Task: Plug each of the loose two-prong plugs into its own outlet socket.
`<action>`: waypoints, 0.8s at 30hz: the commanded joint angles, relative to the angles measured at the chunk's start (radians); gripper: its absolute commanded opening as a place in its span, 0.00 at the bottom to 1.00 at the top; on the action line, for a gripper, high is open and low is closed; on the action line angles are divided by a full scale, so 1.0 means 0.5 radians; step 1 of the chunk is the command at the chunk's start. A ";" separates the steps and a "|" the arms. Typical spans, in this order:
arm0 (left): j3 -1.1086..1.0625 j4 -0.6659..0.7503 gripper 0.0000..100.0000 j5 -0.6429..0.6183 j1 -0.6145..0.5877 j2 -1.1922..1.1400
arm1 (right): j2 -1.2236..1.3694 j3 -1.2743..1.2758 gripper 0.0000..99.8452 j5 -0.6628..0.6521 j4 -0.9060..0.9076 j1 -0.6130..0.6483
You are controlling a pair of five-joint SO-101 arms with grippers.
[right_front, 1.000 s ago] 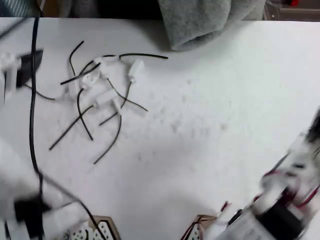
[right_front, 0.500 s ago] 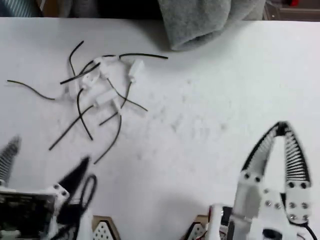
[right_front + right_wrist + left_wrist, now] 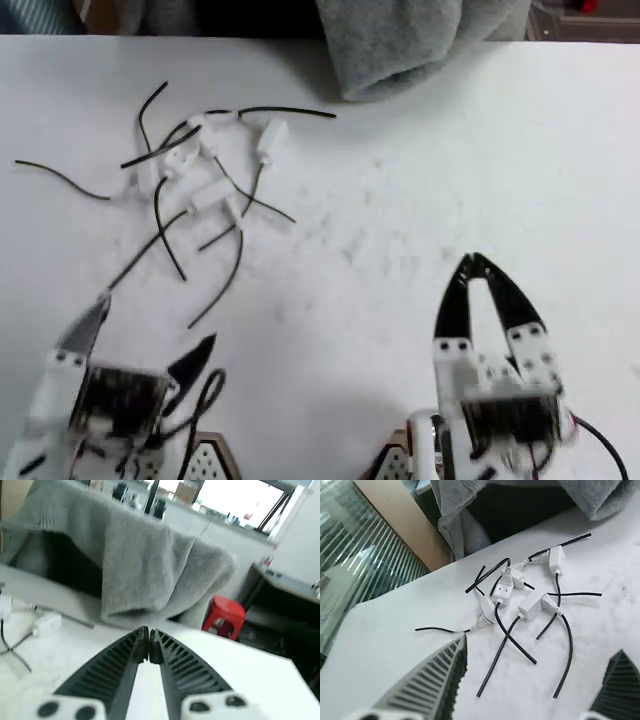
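Observation:
Several loose white two-prong plugs (image 3: pixel 210 193) with short black cords lie tangled at the table's far left; one more plug (image 3: pixel 271 138) sits at the pile's right edge. In the left wrist view the same pile (image 3: pixel 532 605) lies ahead of my left gripper (image 3: pixel 537 652), whose fingers are spread wide with nothing between them. From above, the left gripper (image 3: pixel 152 325) hangs near the front left, short of the pile. My right gripper (image 3: pixel 476 264) stands at the front right with its tips together and nothing held, far from the plugs. Its wrist view shows the shut gripper (image 3: pixel 148 632) and a plug (image 3: pixel 47 622) off to one side.
A grey cloth (image 3: pixel 400 50) hangs over the table's far edge in the middle. A single black cord (image 3: pixel 60 180) lies apart at the far left. Two brown-edged plates (image 3: pixel 205 460) sit at the front edge by the arms. Bare white table (image 3: pixel 400 200) spans the middle and right.
Both arms have swung in from the sides and settled at the front. The right gripper stayed shut and shifted left. The plugs have not moved.

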State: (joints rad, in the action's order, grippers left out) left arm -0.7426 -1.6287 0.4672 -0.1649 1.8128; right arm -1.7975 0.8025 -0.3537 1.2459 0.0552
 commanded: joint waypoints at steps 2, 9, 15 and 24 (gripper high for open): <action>-0.344 0.270 0.41 -0.098 0.017 0.008 | -0.005 0.273 0.02 0.000 0.005 0.011; -1.028 0.476 0.41 -0.110 0.014 0.008 | -0.005 0.813 0.02 0.000 0.014 0.011; -1.280 0.485 0.32 -0.114 -0.167 0.011 | -0.005 1.154 0.02 0.000 0.014 0.011; -1.479 0.672 0.10 -0.110 -0.351 0.011 | -0.005 1.387 0.02 0.000 0.026 0.011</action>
State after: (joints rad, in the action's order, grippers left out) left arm -1.4438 -1.3464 0.4242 -0.3230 1.8144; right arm -1.7929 1.4929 -0.3537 1.2459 0.0583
